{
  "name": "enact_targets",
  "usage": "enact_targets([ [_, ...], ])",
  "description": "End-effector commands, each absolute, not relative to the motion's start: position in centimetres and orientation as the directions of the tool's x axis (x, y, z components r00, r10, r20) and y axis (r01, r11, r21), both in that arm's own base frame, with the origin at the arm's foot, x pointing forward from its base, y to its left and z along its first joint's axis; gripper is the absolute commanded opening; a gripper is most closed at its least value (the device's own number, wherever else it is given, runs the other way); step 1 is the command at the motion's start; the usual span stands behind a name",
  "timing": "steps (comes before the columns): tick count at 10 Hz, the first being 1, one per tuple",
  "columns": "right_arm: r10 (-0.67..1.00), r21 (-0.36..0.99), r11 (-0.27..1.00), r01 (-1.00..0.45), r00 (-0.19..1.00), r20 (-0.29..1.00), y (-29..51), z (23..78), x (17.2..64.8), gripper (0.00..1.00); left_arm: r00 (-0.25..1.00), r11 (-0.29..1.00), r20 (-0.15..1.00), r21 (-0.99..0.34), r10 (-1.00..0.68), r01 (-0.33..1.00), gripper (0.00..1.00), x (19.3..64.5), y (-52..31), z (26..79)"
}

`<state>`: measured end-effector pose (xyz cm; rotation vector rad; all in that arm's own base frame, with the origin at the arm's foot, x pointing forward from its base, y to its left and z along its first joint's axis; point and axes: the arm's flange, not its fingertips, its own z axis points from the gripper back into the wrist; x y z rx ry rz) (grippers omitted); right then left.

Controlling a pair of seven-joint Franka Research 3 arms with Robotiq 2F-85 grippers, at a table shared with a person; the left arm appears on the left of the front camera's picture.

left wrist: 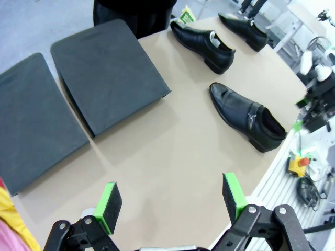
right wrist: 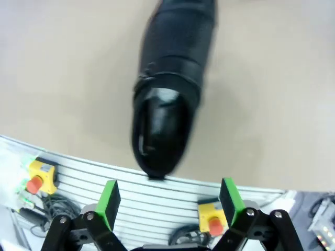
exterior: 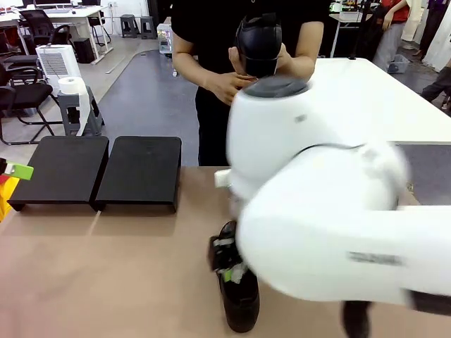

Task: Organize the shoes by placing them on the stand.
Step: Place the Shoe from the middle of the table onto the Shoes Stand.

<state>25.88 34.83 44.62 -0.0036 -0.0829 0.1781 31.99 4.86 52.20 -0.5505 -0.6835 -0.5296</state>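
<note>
The stand is two low black platforms point(exterior: 60, 169) point(exterior: 141, 167) at the far left of the table, both bare; they also lie ahead of my open left gripper point(left wrist: 171, 196), as the stand point(left wrist: 107, 78). Three black shoes lie on the table in the left wrist view: one point(left wrist: 246, 117) near the edge and two farther off point(left wrist: 204, 44) point(left wrist: 243, 23). My right gripper point(right wrist: 169, 198) is open just above a shoe point(right wrist: 167, 99), not touching it. In the front view that gripper point(exterior: 227, 257) hovers over the shoe point(exterior: 243, 306). The person holds another shoe point(exterior: 258, 42) in both hands.
My white right arm point(exterior: 317, 218) looks blurred and blocks the middle and right of the front view. Yellow boxes with red buttons point(right wrist: 36, 178) point(right wrist: 212, 219) sit below the table's ribbed front edge point(right wrist: 157, 193). A person stands at the far side.
</note>
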Motion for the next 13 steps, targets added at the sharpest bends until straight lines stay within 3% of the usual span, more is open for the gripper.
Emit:
enact_targets([
  [1, 0.127, -0.014, 0.992, -0.127, 0.974, 0.185, 27.5, 47.9, 24.7, 1.00, 0.646, 0.722, 0.713, -0.293, -0.272, 0.627, 1.00, 32.1, 4.9, 52.2],
  [3, 0.053, -0.097, 0.995, -0.036, 0.981, 0.186, 20.2, 48.4, 24.5, 1.00, 0.646, 0.722, 0.713, -0.293, -0.272, 0.627, 1.00, 32.1, 4.9, 52.2],
  [7, -0.051, -0.028, 0.998, 0.055, 0.991, 0.121, 9.3, 46.7, 22.5, 1.00, 0.646, 0.722, 0.713, -0.293, -0.272, 0.627, 1.00, 32.1, 4.9, 52.2],
  [8, -0.087, 0.016, 0.996, 0.086, 0.990, 0.115, 8.1, 46.1, 22.9, 1.00, 0.658, 0.733, 0.703, -0.293, -0.270, 0.614, 1.00, 32.0, 4.8, 52.2],
  [9, -0.075, -0.051, 0.995, 0.082, 0.989, 0.130, 12.3, 50.7, 24.7, 1.00, 0.659, 0.716, 0.690, -0.294, -0.299, 0.633, 1.00, 31.4, 2.4, 51.8],
  [13, -0.075, -0.051, 0.995, 0.082, 0.989, 0.130, 12.3, 50.7, 24.7, 1.00, 0.746, 0.763, 0.585, -0.307, -0.320, 0.568, 1.00, 29.2, -9.0, 52.1],
])
